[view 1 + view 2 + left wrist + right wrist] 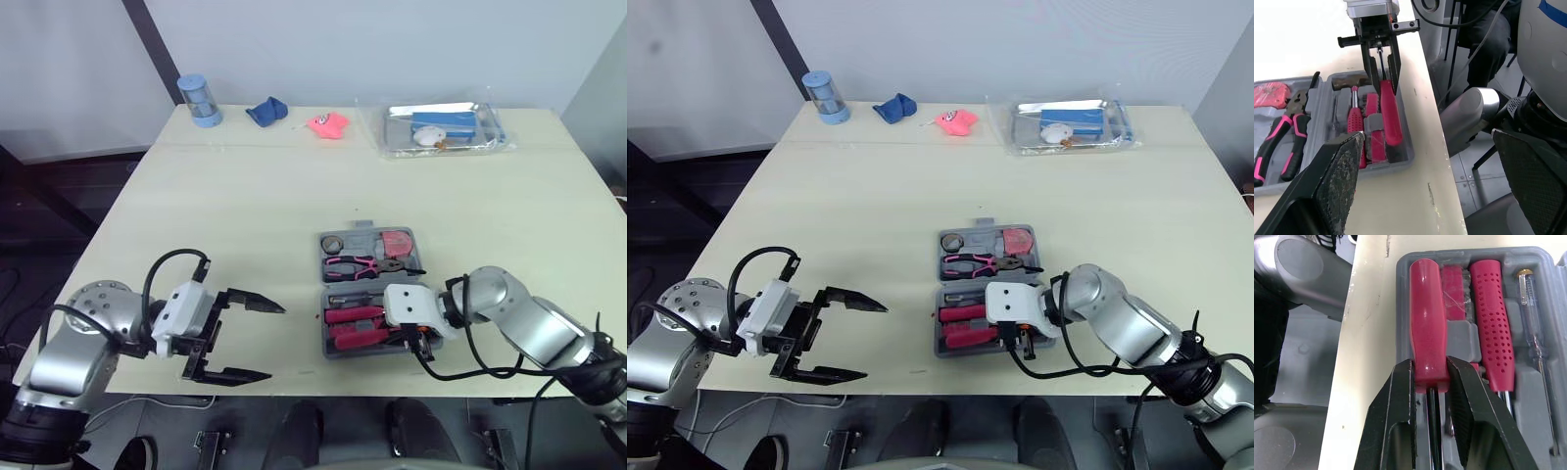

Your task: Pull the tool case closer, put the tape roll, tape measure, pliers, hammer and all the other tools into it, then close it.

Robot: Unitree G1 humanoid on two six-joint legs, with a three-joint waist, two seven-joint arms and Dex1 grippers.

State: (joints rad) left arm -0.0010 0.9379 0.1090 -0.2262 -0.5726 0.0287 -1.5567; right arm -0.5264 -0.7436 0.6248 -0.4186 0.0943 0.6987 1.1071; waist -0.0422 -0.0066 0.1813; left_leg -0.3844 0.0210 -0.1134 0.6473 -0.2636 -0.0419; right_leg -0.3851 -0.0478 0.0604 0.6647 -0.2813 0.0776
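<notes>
One cream table (245,196), tool case (364,232), grey wall (392,39)

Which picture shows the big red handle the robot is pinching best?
The right wrist view. The red handle lies large and close there, the right tool clamped on its end. The left wrist view shows it farther off in the tool case. The eye views show it small, partly behind the arm.
</notes>
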